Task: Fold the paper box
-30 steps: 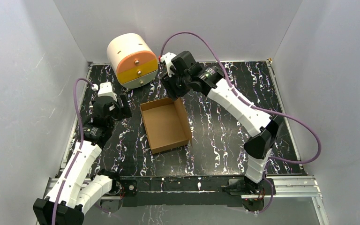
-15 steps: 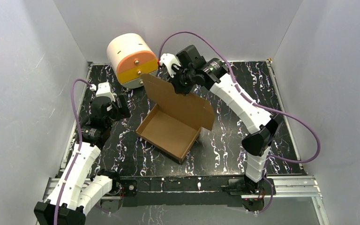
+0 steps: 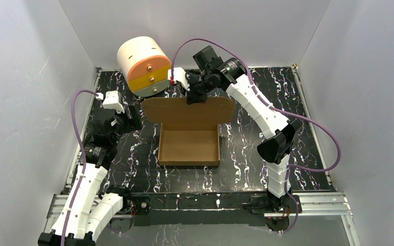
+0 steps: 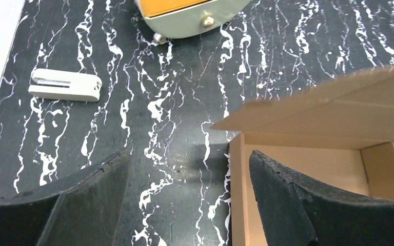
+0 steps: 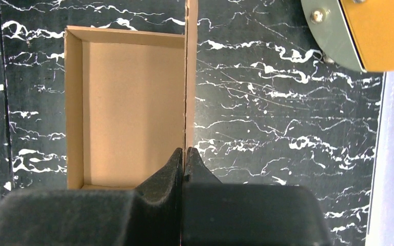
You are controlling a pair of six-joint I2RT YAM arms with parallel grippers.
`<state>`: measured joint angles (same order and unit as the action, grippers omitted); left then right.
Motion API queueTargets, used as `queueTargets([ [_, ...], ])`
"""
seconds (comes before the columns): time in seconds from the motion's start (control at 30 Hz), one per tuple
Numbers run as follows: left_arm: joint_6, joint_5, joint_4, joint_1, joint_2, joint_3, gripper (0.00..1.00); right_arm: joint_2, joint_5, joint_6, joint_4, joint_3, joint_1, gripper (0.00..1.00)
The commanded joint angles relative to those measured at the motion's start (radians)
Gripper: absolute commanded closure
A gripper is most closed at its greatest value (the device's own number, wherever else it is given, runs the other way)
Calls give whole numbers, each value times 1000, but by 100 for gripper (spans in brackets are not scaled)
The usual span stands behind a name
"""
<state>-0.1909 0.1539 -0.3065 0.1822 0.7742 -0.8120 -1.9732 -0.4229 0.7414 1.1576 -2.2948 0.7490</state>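
Cardboard made up the paper box (image 3: 189, 147), a shallow brown tray lying open near the middle of the counter (image 3: 241, 164), with its lid flap (image 3: 189, 110) standing upright along the far wall. The right fingers (image 5: 184, 163) were pressed together on the top edge of that flap, pinching it from above. The left fingers (image 4: 287, 205) were spread wide apart beside the box's left wall, holding nothing. Beyond the box, toward the far left corner, sat a cream cylindrical cabinet (image 3: 144, 65) with orange and yellow drawer fronts, and a small cream flat piece (image 4: 65, 85) rested on the counter near it.
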Motion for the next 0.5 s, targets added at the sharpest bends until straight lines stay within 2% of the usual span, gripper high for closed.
queueTargets([
  [0.0,46,-100,46,-18,-33,14,18,-16,-105,141,43,-32,1,100],
  [0.03,51,-113,48,-23,-33,14,18,-11,-104,136,24,-25,1,100],
  [0.13,74,-170,52,-26,-36,17,18,31,-73,93,-49,32,1,73],
  [0.17,82,-204,53,-27,-39,18,18,52,-55,71,-79,66,0,67],
  [0.3,120,-277,74,-26,-51,17,18,151,6,-20,-191,202,0,50],
  [0.47,146,-325,64,-26,-43,-27,18,329,150,-143,-369,422,-19,33],
])
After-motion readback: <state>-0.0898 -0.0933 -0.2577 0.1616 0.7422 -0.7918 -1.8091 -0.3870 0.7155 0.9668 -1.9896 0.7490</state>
